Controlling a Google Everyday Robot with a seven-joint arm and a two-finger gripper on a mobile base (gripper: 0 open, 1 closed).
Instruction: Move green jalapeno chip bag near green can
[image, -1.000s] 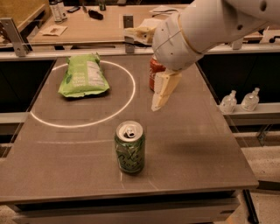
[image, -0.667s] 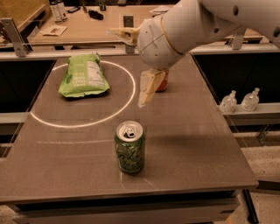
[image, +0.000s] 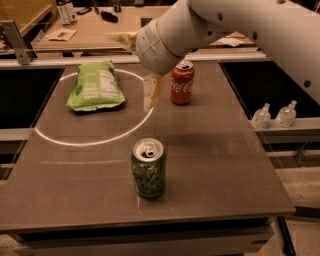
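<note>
1. Gripper (image: 151, 95) hangs from the white arm (image: 170, 37) and points down and to the left at a slant. It is above the surface (image: 225, 170), lifted off it, over the right-hand arc of the white ring (image: 80, 144) marked there.
2. The gripper is open. From this side it reads as two pale fingers spread wide apart. Nothing is seen in its hold.
3. Green jalapeno chip bag (image: 96, 86) lies flat on the surface to the left of the gripper. It is near the gripper but apart from it, not touched. Its white text panel faces up.
4. The bag sits in the far left part of the ring, with its far edge lying over the ring's line.
5. Green can (image: 148, 170) stands upright on the surface, on the camera side of the gripper. It is almost straight below the gripper in the view and well apart from it. Its silver top with the tab shows.
6. The can is outside the ring, just past the near arc.
7. The bag and the green can are well apart, with the ring's near arc running between them.
8. Red cola can (image: 182, 82) stands upright just to the right of the gripper, a little farther back. There is a small gap and no contact that shows.
9. Two small bottles (image: 260, 116) stand well to the right of the gripper. They are off the surface, on a ledge (image: 280, 125).
10. Second table (image: 100, 30) is behind the gripper and arm. It carries small items I can't identify.
</note>
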